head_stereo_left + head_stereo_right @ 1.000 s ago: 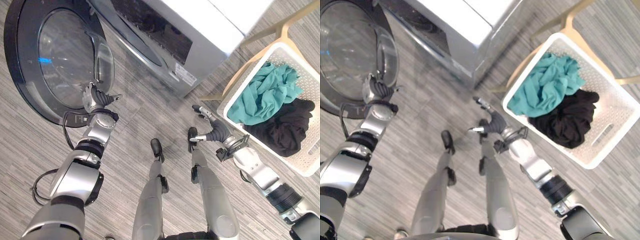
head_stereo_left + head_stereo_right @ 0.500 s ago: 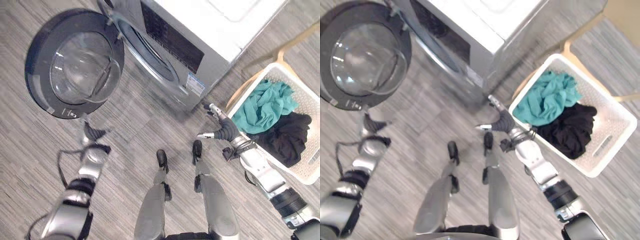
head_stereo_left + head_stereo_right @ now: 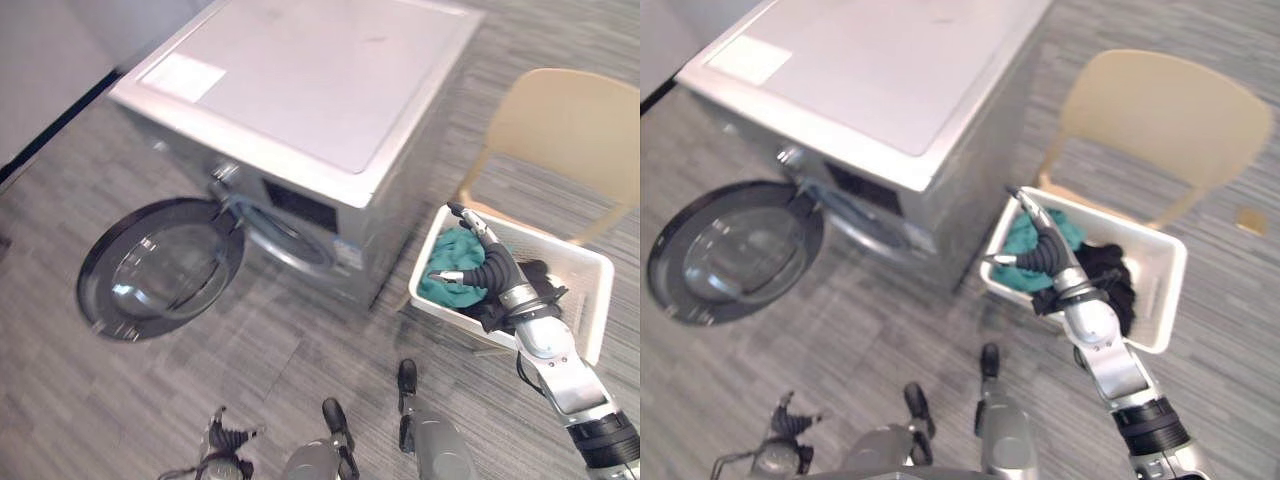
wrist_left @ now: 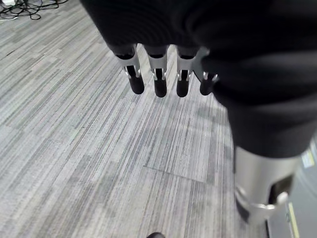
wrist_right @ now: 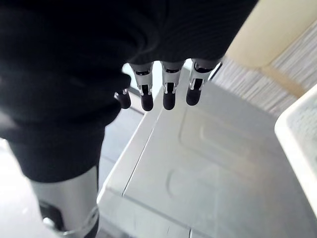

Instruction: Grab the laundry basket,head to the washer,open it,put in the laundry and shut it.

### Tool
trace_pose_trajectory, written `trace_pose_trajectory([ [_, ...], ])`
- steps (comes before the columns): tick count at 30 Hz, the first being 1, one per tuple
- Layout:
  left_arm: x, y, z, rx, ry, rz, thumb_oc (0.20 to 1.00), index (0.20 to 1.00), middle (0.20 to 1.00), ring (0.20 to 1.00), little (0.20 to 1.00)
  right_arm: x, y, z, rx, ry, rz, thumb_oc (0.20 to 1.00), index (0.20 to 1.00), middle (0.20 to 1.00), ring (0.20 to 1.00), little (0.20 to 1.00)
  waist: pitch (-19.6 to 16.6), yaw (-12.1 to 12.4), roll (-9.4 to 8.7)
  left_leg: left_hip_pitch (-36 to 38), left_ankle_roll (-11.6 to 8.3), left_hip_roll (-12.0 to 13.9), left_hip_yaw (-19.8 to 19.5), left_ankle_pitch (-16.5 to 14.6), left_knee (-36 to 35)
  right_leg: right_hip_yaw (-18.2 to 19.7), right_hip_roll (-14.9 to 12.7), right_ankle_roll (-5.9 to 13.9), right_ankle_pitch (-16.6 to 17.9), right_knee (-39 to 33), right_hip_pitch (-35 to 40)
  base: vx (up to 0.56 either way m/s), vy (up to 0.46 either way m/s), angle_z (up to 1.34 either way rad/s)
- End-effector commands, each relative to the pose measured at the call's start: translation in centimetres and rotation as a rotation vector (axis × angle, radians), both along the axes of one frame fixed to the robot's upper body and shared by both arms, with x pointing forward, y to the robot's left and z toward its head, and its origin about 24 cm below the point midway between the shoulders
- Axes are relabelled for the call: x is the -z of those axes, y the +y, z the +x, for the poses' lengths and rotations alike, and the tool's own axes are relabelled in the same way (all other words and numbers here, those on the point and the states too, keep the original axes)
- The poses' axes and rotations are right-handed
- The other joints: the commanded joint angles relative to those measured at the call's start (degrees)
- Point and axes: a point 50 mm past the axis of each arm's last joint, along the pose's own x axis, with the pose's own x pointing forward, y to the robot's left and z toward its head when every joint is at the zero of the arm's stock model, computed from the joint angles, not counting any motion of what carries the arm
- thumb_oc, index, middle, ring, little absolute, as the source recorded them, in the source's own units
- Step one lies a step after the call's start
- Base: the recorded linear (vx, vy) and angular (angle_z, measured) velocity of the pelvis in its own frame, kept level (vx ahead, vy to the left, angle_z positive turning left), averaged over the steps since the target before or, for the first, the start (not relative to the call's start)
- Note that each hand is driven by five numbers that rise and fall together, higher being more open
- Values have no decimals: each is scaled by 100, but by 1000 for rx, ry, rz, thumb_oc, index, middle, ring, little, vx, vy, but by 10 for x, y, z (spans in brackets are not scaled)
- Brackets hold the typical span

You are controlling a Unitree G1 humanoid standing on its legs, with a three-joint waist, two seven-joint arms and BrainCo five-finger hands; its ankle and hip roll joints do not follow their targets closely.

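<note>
Over the white laundry basket (image 3: 598, 290), my right hand (image 3: 488, 262) hangs with its fingers (image 5: 167, 94) straight and spread, and the thumb out to the side. It holds nothing. It is above the teal cloth (image 3: 452, 278), and I cannot tell if it touches it. A black cloth (image 3: 1110, 275) lies next to the teal one, in the same basket. The basket sits on a tan chair, just beside the silver washer (image 3: 300, 110). The washer's round door (image 3: 160, 265) is swung wide open.

My left hand (image 3: 228, 440) is low near the floor, well apart from the washer. Its fingers (image 4: 158, 82) are loose and hold nothing.

What could go wrong? I think my right hand could catch only a bit of the teal cloth, so it slips and falls on the floor. It could also pull the black cloth along, or tip the light basket. The open door is low too, and a cloth could snag on it.
</note>
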Motion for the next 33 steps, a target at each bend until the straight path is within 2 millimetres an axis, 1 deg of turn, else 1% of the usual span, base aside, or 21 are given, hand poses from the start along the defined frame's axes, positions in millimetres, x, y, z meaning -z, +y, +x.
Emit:
trace_pose_trajectory([
  [1,-4,14,5,-16,-2,41,1000,1000,1000,1000,1000,-4,-1,-10,1,-57,44,1000,1000,1000,1000,1000,-280,-4,-95,222,65,-192,-445,-682,455,-403,-370,729,-661,952,233,75,-125,-84],
  [2,-4,14,6,-13,2,40,1000,1000,1000,1000,1000,-1,-4,-12,17,-47,44,1000,1000,1000,1000,1000,-302,-53,-105,246,56,-166,-441,-694,475,-307,-327,718,-699,954,215,80,-120,-49],
  [4,0,10,1,-12,20,32,1000,1000,1000,1000,1000,3,-8,-16,26,-32,2,1000,1000,1000,1000,1000,-454,-156,-151,274,-4,-100,-369,-794,701,54,-74,612,-761,514,466,162,-178,-25],
  [6,2,9,-2,-11,30,23,1000,1000,1000,1000,1000,4,-7,-16,17,-25,-2,1000,1000,1000,1000,1000,-500,-165,-147,272,-60,-39,-291,-851,877,116,24,544,-779,356,574,126,-157,-41],
  [7,3,5,-3,-12,36,7,1000,1000,1000,1000,1000,6,-2,-14,-17,-3,-24,1000,1000,1000,1000,1000,-502,-120,-185,167,-133,101,-321,-798,1544,291,170,463,-799,122,745,113,-173,-56],
  [8,3,5,-3,-13,36,7,1000,1000,1000,1000,1000,6,-2,-14,-17,-3,-25,1000,1000,1000,1000,1000,-496,-114,-180,153,-147,123,-316,-816,1588,297,186,453,-796,110,752,101,-170,-46],
  [9,5,2,-4,-13,41,-3,1000,1000,1000,1000,1000,8,0,-12,-32,7,-44,1000,1000,1000,1000,1000,-489,-69,-194,32,-251,198,-424,-673,1946,387,267,393,-806,-4,844,28,-63,-52],
  [10,5,2,-4,-13,41,-4,1000,1000,1000,1000,1000,8,0,-12,-32,7,-44,1000,1000,1000,1000,1000,-489,-69,-192,28,-252,202,-424,-677,1953,386,271,392,-805,-6,845,-1,-127,-89],
  [11,6,-3,-3,-6,43,-21,1000,1000,1000,1000,1000,13,4,-8,-55,39,-76,1000,1000,1000,1000,1000,-482,13,-300,-281,-252,173,-708,-406,2185,480,278,297,-713,-173,925,-14,-66,-86],
  [14,7,-7,-2,7,46,-32,1000,1000,1000,1000,1000,16,8,-1,-68,54,-150,1000,1000,1000,1000,1000,-483,206,-423,-789,-164,-95,-1434,-654,1975,765,233,347,-728,-259,1018,84,-3,-39],
  [17,7,-8,-1,16,44,-29,1000,1000,1000,1000,1000,23,14,7,-85,80,-206,1000,1000,1000,1000,1000,-436,424,-453,-1142,-239,-182,-2120,-326,1509,1110,306,385,-733,-293,1089,120,47,-42],
  [18,8,-7,-3,12,54,-27,1000,1000,1000,1000,1000,25,16,10,-95,93,-228,1000,1000,1000,1000,1000,-404,504,-425,-1154,-260,-224,-2350,-313,1438,1225,350,387,-771,-287,1124,80,42,-60],
  [19,9,-7,-5,10,61,-28,1000,1000,1000,1000,1000,27,17,11,-98,100,-237,1000,1000,1000,1000,1000,-428,519,-408,-1109,-257,-235,-2421,-271,1313,1282,379,390,-768,-307,1132,153,123,-81],
  [20,12,-6,-14,15,104,-24,1000,1000,1000,1000,1000,35,18,12,-105,132,-282,1000,1000,1000,1000,1000,-497,521,-321,-890,-210,-201,-2378,-251,1027,1308,397,399,-791,-333,1184,115,100,-87],
  [24,14,-6,-20,32,133,-21,1000,1000,1000,1000,1000,39,20,17,-112,139,-349,1000,1000,1000,1000,1000,-503,548,-270,-713,-139,-249,-2304,-233,865,1418,343,413,-788,-288,1189,90,158,-55],
  [26,11,-1,-14,44,122,-5,1000,1000,1000,1000,1000,41,24,23,-115,136,-411,1000,1000,1000,1000,1000,-435,604,-257,-662,-78,-281,-2193,-246,796,1469,290,451,-774,-218,1122,39,168,-43],
  [28,11,-1,-14,43,121,-4,1000,1000,1000,1000,1000,42,24,24,-116,135,-411,1000,1000,1000,1000,1000,-432,606,-260,-662,-78,-280,-2186,-247,796,1476,290,452,-776,-212,1117,-16,89,-18],
  [29,7,3,-3,58,87,14,1000,1000,1000,1000,1000,43,31,35,-116,122,-495,1000,1000,1000,1000,1000,-298,710,-257,-770,-13,-330,-2155,-260,812,1486,232,495,-738,-92,919,-43,95,0],
  [30,7,3,-3,56,87,14,1000,1000,1000,1000,1000,43,31,35,-117,120,-495,1000,1000,1000,1000,1000,-304,709,-261,-786,-12,-329,-2150,-263,820,1493,231,495,-741,-81,900,-91,162,4],
  [31,3,3,8,69,52,19,1000,1000,1000,1000,1000,40,39,44,-123,97,-541,1000,1000,1000,1000,1000,-169,785,-255,-966,28,-368,-2165,-257,847,1506,191,518,-701,-11,691,-50,69,13],
  [33,1,3,13,74,34,26,1000,1000,1000,1000,1000,38,43,49,-123,84,-556,1000,1000,1000,1000,1000,-100,820,-249,-1082,39,-391,-2181,-235,855,1499,171,526,-675,19,565,-99,70,13],
])
